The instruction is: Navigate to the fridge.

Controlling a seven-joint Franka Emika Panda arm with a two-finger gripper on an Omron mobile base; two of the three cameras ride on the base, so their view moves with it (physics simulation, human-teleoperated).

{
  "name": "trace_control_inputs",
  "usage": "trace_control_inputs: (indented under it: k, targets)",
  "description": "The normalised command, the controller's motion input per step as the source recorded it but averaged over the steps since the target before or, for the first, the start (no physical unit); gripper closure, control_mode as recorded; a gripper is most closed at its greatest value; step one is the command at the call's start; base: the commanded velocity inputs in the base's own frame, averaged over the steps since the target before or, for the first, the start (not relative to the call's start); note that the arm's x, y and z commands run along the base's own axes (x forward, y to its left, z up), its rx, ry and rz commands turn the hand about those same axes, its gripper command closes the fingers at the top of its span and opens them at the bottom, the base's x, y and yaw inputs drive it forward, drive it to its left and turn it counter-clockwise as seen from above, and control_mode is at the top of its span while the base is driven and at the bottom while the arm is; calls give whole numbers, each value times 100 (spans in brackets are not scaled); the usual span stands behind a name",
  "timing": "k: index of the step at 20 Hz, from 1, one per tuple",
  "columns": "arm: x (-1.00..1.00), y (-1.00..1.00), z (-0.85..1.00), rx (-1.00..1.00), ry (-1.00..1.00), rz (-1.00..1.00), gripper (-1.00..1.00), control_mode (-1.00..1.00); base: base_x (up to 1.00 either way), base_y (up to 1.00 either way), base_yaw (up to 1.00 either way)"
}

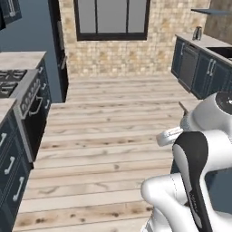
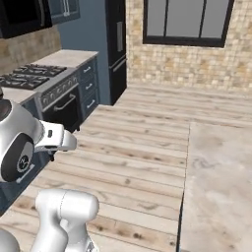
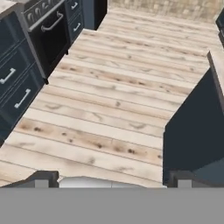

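Note:
The fridge [image 1: 59, 45] is a tall matte-black appliance at the far left end of the room, past the blue side panel, and I see it nearly edge-on. In the right base view the fridge [image 2: 116, 44] stands beyond the counter run, with a grey bar handle on its door. My gripper [image 3: 113, 180] hangs over the wooden floor in the hand view. Its two dark fingertips [image 3: 41, 178] are wide apart with nothing between them, so it is open. The white hand [image 1: 170, 136] is held in front of the base, far from the fridge.
A black oven with a gas hob [image 2: 59, 98] and blue drawer cabinets [image 1: 11, 172] line the left side. A stone-topped island [image 2: 216, 187] is close on the right. Blue cabinets with a counter [image 1: 199, 68] run along the far right. The wooden floor [image 1: 113, 127] lies between them, below a window [image 1: 112, 18].

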Motion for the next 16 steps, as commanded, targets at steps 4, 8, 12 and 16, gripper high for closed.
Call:
trace_control_inputs:
  k: [4, 8, 12, 16]
  targets:
    - [0, 0, 0, 0, 0, 0, -100, 100, 100, 98, -18]
    - [0, 0, 0, 0, 0, 0, -100, 100, 100, 32, -5]
    - [0, 0, 0, 0, 0, 0, -100, 100, 100, -11, 3]
    - [0, 0, 0, 0, 0, 0, -100, 100, 100, -51, 28]
